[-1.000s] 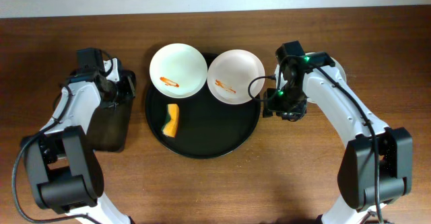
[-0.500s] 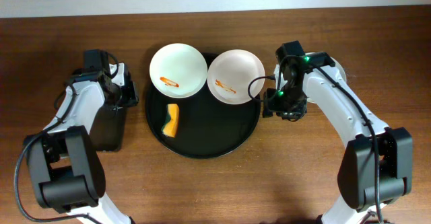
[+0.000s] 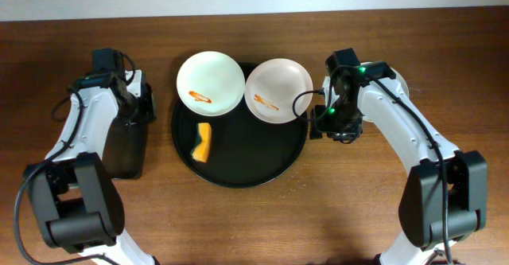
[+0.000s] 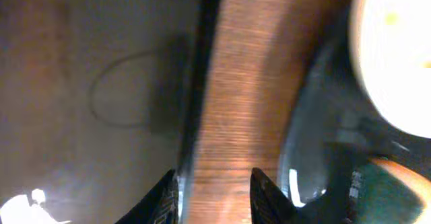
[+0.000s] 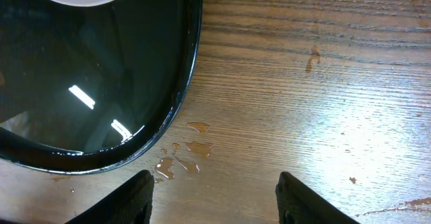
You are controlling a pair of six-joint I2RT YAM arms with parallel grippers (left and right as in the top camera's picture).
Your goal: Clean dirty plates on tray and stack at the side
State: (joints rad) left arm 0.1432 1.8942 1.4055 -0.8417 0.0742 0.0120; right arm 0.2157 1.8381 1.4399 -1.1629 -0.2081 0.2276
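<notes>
Two white plates were seen side by side at the far part of the round black tray [image 3: 246,160], each overlapping its far rim: the left plate [image 3: 210,83] and the right plate [image 3: 278,91]. Each plate was marked with a small orange smear. Whether their edges touched could not be told. A yellow-and-green sponge [image 3: 203,142] was seen lying on the tray, just near of the left plate.

The left pincer [image 4: 214,178] was shown with its fingers spread and nothing between them. It was held above the strip of wooden surface [image 3: 238,225] between a rectangular black tray [image 3: 127,150] and the round tray; this view was blurred.

The right pincer [image 5: 215,178] was likewise spread and empty. It was held over wet wood just beside the round tray's right rim.

Compared with half a second earlier, the left arm was found swung slightly outward, away from the round tray. The plates, the sponge and the right arm were found unmoved.
</notes>
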